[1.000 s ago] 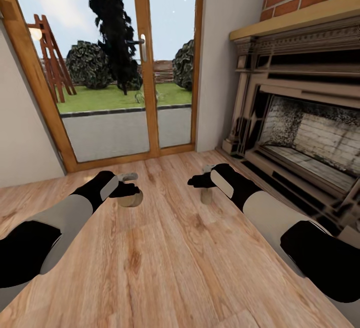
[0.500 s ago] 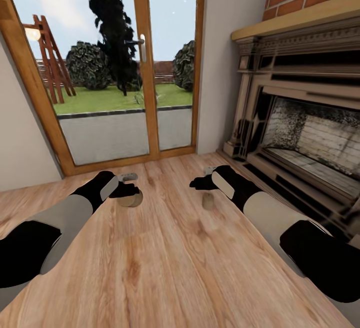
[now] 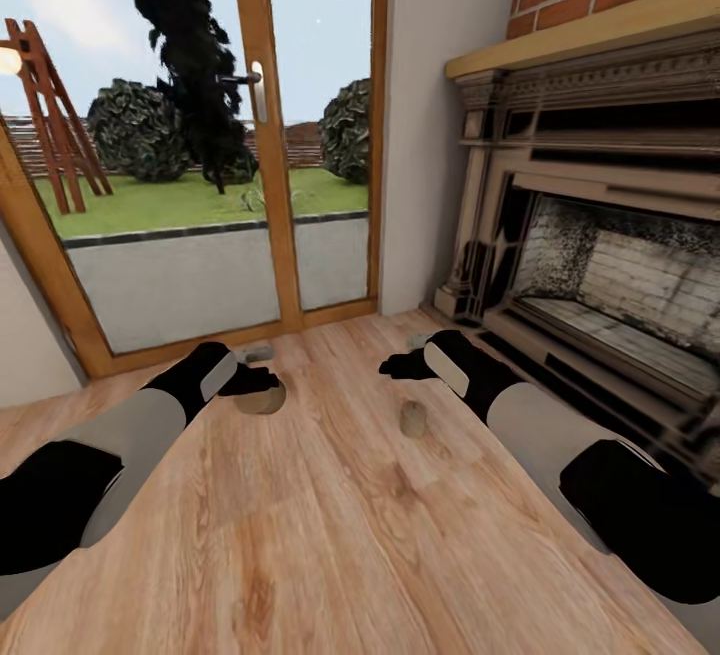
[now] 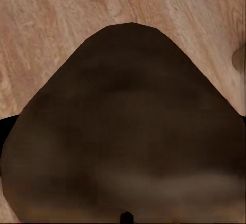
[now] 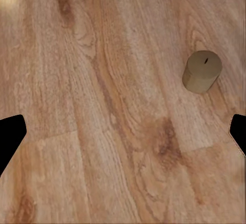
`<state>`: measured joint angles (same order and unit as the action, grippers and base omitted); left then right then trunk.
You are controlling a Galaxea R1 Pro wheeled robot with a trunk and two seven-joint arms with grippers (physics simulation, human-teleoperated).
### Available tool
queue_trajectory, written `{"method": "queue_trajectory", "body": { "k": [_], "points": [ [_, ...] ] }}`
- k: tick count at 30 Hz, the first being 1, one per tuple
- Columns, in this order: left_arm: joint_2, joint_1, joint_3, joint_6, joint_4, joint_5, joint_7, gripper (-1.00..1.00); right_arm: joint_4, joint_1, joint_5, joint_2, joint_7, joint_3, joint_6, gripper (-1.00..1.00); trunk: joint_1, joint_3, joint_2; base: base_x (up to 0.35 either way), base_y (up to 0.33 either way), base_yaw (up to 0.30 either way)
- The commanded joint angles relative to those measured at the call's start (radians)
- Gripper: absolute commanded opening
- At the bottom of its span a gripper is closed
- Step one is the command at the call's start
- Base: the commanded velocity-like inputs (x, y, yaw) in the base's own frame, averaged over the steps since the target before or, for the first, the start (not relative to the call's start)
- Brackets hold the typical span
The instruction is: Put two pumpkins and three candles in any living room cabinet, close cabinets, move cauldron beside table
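Left tool (image 3: pixel 262 382) gripping candle (image 3: pixel 262 399), right tool (image 3: pixel 398 366) spread

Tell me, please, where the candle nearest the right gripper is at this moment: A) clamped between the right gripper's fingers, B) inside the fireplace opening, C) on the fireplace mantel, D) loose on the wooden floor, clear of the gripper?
D: the candle sits on the wooden floor below the right gripper, and the right wrist view shows it apart from the spread fingertips.
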<state>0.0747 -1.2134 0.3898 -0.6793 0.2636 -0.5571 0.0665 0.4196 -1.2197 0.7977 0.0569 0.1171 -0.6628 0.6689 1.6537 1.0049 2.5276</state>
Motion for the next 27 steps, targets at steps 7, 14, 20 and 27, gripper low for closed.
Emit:
{"method": "queue_trajectory", "body": {
  "k": [7,14,20,27],
  "points": [
    [0.001,0.0,-0.015,-0.005,-0.001,-0.01,0.009,-1.0,-0.001,-0.001,0.01,0.002,0.009,-0.009,0.002,1.0,0.0,0.001,0.0,0.291,0.226,-0.293],
    [0.002,0.0,-0.077,0.072,-0.09,-0.009,0.012,-1.0,-0.079,-0.001,0.011,0.005,0.007,-0.009,-0.003,1.0,0.0,-0.001,0.0,0.291,0.226,-0.291],
    [-0.002,0.0,-0.078,0.097,-0.099,-0.011,0.012,-1.0,-0.19,0.004,0.007,0.009,0.006,-0.012,-0.102,1.0,0.0,-0.005,0.0,0.291,0.22,-0.281],
    [-0.007,0.0,-0.08,0.1,-0.101,-0.011,0.012,-1.0,-0.227,0.016,0.005,0.013,0.007,-0.014,-0.155,1.0,0.0,-0.007,0.0,0.291,0.218,-0.166]
  ]
}}
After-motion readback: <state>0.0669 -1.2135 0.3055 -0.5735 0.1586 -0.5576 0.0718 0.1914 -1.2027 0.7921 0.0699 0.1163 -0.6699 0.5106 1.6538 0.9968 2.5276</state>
